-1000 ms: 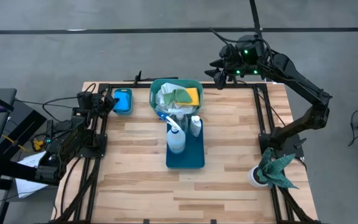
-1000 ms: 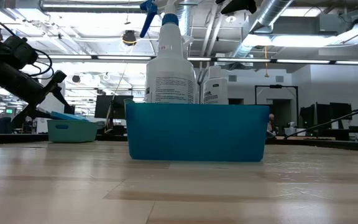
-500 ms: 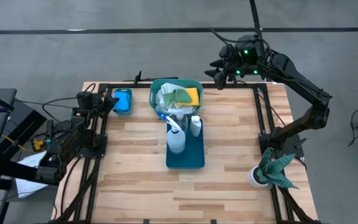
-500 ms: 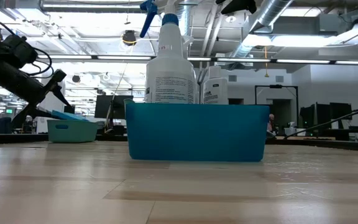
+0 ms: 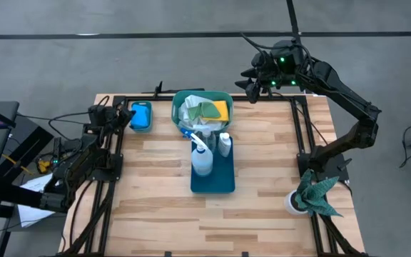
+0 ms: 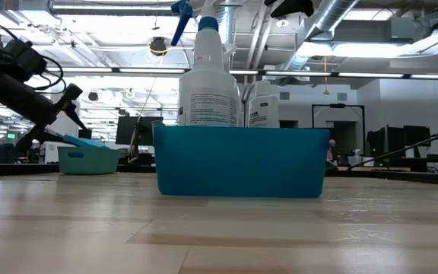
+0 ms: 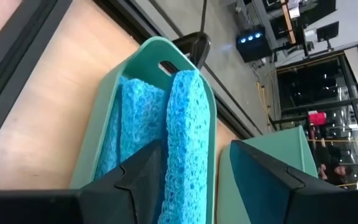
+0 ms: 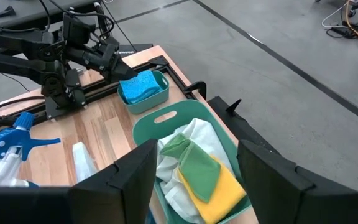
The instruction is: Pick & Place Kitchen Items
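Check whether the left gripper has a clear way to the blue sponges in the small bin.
Probably yes: the left gripper is open right at the blue sponges, which stand uncovered in the small bin.

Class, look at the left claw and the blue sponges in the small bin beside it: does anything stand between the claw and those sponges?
Nothing visible does. The left claw is open right at the small teal bin, with one upright blue sponge directly ahead between its fingers. The right claw waits beyond the table's far edge.
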Motion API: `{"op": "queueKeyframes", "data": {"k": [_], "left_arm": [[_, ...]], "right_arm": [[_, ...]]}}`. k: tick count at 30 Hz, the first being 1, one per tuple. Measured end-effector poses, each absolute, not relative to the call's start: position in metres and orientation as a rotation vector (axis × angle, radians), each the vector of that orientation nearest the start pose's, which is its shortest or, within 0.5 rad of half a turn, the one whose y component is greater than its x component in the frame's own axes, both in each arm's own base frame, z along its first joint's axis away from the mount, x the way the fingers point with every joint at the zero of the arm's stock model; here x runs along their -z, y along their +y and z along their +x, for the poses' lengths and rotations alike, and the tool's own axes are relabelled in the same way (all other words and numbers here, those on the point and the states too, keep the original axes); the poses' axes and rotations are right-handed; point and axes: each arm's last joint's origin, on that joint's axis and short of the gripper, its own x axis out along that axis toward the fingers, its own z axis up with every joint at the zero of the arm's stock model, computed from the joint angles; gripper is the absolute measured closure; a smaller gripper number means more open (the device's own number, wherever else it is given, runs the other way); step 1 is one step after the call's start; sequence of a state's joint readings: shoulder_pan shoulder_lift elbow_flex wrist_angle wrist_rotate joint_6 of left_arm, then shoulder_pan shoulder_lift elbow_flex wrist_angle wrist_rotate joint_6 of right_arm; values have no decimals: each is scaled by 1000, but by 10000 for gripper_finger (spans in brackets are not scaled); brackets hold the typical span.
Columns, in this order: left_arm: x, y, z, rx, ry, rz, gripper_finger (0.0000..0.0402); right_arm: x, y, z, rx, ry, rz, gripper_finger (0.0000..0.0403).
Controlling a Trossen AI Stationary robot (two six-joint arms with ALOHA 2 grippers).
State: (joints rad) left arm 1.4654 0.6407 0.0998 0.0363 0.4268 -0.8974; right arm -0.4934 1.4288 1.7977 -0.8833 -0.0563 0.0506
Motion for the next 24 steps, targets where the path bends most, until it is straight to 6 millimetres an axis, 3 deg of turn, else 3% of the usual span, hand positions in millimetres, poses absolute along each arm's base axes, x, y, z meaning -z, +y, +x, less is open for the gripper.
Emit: {"op": "queueKeyframes", "data": {"k": [24], "left_arm": [[-141, 130, 26, -1131, -175, -1231, 213]], "right_arm": [[-462, -128, 242, 418, 486, 196, 188]]}}
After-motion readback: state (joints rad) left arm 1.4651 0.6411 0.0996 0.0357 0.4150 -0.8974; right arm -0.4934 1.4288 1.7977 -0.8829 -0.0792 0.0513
